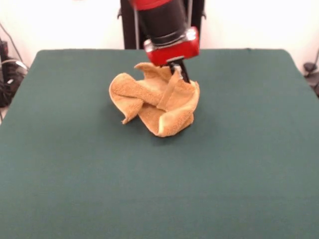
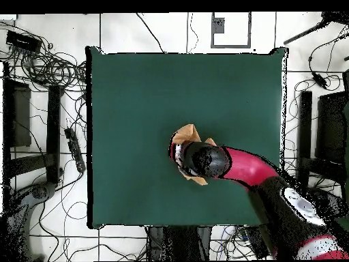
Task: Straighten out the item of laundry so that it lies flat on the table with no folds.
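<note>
The item of laundry is an orange-tan terry towel, crumpled in a heap with raised folds, a little behind the middle of the green table. My gripper comes down onto the heap's far right edge. Its dark fingers stand close together, shut on a lifted strip of the cloth. In the overhead view the red and black arm covers most of the towel. Only tan corners of the item of laundry show round the wrist, and the table spreads wide on all sides.
Cables and dark equipment lie on the floor to the left of the table in the overhead view. More cables and stands are on its right. In the front view, black gear sits off the table's left edge.
</note>
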Controlling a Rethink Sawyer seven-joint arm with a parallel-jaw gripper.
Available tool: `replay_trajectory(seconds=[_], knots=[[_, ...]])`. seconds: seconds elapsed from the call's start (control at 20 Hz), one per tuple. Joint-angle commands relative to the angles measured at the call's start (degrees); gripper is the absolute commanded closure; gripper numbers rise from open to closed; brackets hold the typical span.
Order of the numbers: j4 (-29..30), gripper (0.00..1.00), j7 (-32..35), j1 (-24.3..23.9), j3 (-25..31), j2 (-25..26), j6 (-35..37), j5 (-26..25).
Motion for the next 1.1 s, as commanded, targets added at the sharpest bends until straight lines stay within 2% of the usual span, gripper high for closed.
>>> replay_trajectory(seconds=[0.05, 0.1, 0.2, 0.45, 0.65, 0.85, 1.1], knots=[[-18.2, 1.0, 46.8, 38.8, -39.6, -4.1, 19.0, -4.1], [-21.1, 1.0, 50.8, 42.9, -44.5, -0.3, 20.4, -3.8], [-26.5, 1.0, 56.5, 47.1, -49.4, 6.0, 23.0, -2.5], [-33.9, 1.0, 66.4, 54.5, -53.9, 15.5, 31.2, 2.7], [-39.9, 1.0, 73.9, 57.6, -55.0, 20.0, 38.9, 5.9], [-42.5, 1.0, 78.0, 58.4, -53.5, 22.0, 39.8, 7.9], [-42.8, 1.0, 80.5, 58.0, -52.6, 21.2, 40.0, 9.2]])
